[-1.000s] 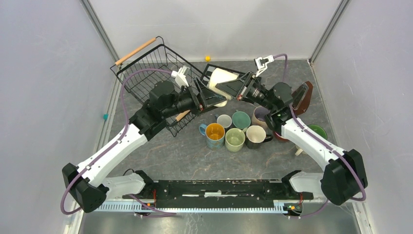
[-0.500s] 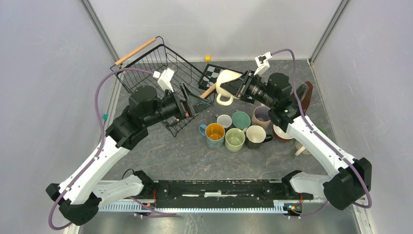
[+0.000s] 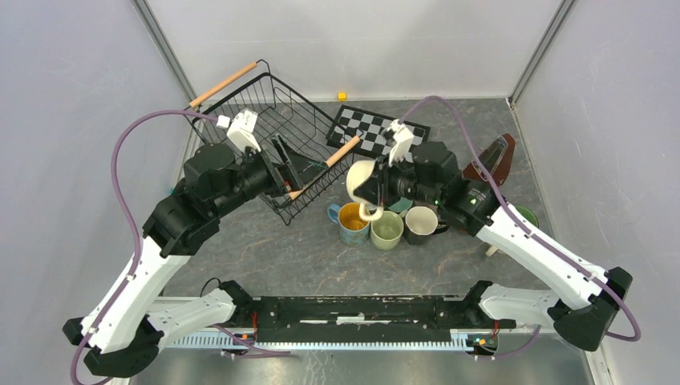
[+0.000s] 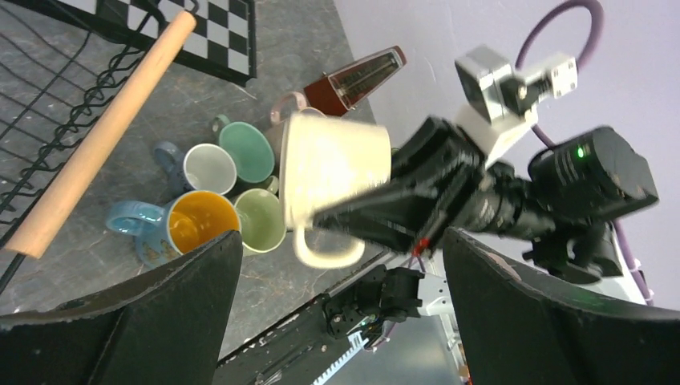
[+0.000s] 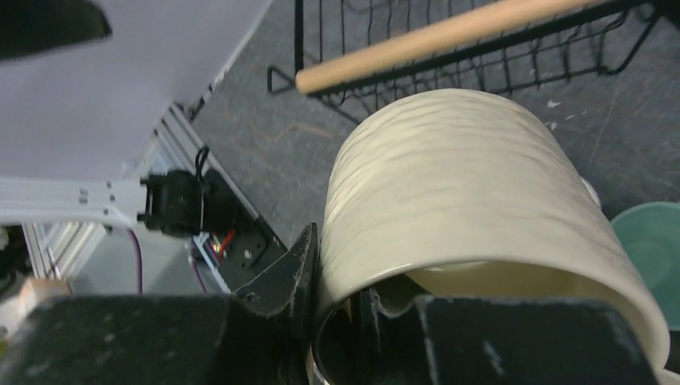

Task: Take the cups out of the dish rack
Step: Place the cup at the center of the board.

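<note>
While the right gripper (image 5: 341,298) clamps the cream mug (image 3: 362,178) above the cups (image 3: 386,225), the left gripper (image 4: 341,241) gapes.

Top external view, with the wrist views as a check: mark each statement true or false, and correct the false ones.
1. The right fingers grip the cream mug by its rim. True.
2. The left fingers are shut on a mug. False: they stand wide open and hold nothing.
3. The checkered board lies inside the dish rack. False: it lies on the table beside the rack.
4. The blue mug is yellow inside. True.
5. The metronome stands left of the dish rack. False: it stands well to the right of it, beyond the checkered board.
</note>
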Robot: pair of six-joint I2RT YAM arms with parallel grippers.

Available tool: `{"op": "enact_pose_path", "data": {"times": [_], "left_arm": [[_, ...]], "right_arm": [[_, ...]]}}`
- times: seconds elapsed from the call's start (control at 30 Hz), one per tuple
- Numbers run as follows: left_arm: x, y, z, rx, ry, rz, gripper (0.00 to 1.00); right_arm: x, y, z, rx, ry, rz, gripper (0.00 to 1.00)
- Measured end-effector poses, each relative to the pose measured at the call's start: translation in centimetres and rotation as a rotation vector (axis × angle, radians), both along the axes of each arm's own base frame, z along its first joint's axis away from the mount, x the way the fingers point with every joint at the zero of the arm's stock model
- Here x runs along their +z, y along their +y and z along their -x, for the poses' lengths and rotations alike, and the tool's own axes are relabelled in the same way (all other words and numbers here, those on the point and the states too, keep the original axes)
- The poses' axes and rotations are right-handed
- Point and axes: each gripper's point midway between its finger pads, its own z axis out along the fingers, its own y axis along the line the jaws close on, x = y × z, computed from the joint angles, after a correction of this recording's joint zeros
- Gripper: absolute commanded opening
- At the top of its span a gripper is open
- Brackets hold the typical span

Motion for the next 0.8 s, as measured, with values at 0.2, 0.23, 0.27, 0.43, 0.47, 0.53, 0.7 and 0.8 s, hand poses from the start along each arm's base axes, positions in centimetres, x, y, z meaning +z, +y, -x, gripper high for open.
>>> {"op": "enact_pose_path", "data": {"times": [0.2,0.23,0.27,0.43,0.47,0.53,0.7,0.8], "left_arm": [[-0.7,1.0,-0.6,0.063,0.012,-0.031,1.00],[-0.7,1.3,-0.6,0.075,0.014,-0.036,1.00],[-0.6,1.6,-0.7,0.090,0.010,-0.037,1.00],[1.0,3.2,-0.6,0.158,-0.032,-0.017,1.00],[1.8,3.8,-0.5,0.177,-0.049,-0.006,1.00],[3.0,4.6,-0.2,0.201,-0.076,0.015,1.00],[6.0,6.4,0.5,0.254,-0.140,0.072,1.00],[7.6,7.3,1.1,0.273,-0.172,0.103,1.00]], "right_arm": [[-2.5,2.1,5.5,0.162,0.001,0.139,0.00],[-2.8,2.6,6.4,0.191,0.000,0.157,0.00],[-3.2,3.2,7.4,0.222,-0.007,0.177,0.00],[-6.1,6.2,11.0,0.357,-0.010,0.278,0.00],[-7.0,6.8,11.6,0.381,-0.006,0.303,0.00],[-8.6,7.6,12.4,0.416,0.002,0.347,0.00],[-13.0,8.9,13.2,0.473,0.029,0.467,0.00],[-14.7,9.5,13.2,0.495,0.035,0.520,0.00]]}}
